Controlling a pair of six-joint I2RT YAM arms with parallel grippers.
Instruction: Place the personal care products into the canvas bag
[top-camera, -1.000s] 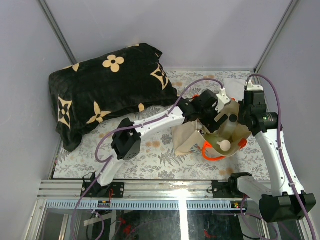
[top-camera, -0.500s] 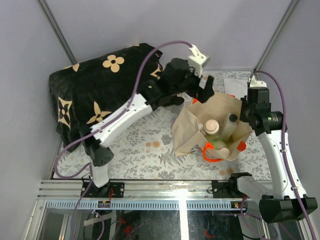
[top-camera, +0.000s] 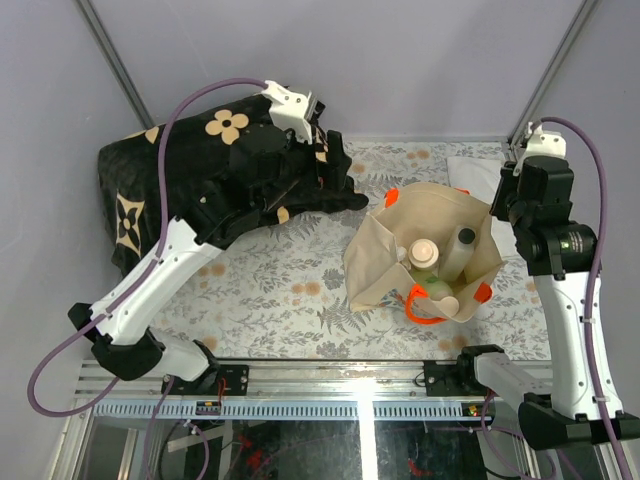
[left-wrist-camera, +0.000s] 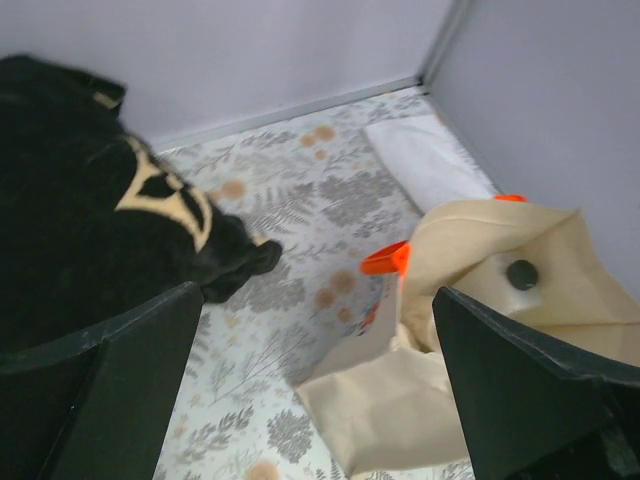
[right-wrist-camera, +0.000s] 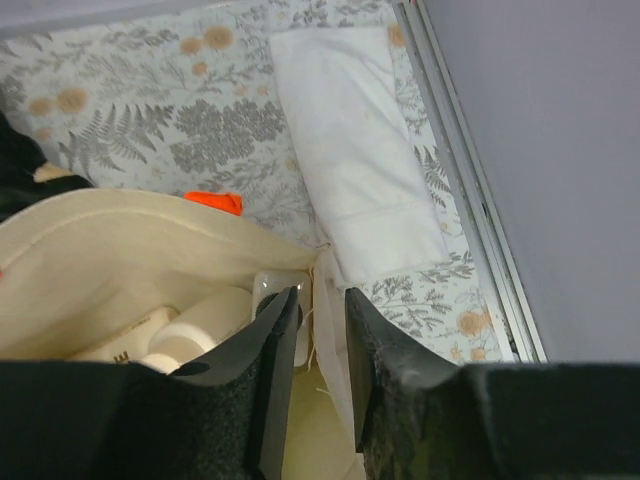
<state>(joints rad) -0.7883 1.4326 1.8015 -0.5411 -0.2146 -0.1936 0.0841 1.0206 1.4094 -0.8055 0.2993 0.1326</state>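
Observation:
The canvas bag (top-camera: 385, 265) stands open on the patterned cloth, orange handles (top-camera: 428, 312) at its rims. Several personal care products stand inside: a cream-capped bottle (top-camera: 425, 250), a white bottle with a dark cap (top-camera: 462, 246) and a pale green one (top-camera: 432, 290). My left gripper (left-wrist-camera: 318, 300) is open and empty, high up and to the left of the bag (left-wrist-camera: 480, 260). My right gripper (right-wrist-camera: 322, 295) hangs over the bag's right rim (right-wrist-camera: 130, 250), open by a narrow gap. The canvas edge shows in that gap, not pinched. A cream bottle (right-wrist-camera: 205, 320) lies below.
A black blanket with cream flowers (top-camera: 200, 190) fills the back left, under my left arm. A folded white cloth (top-camera: 470, 170) lies behind the bag by the right wall. Grey walls close the back and both sides.
My left arm has swung up and left, away from the bag to above the blanket. My right gripper's jaws have parted and it has lifted a little at the bag's right rim.

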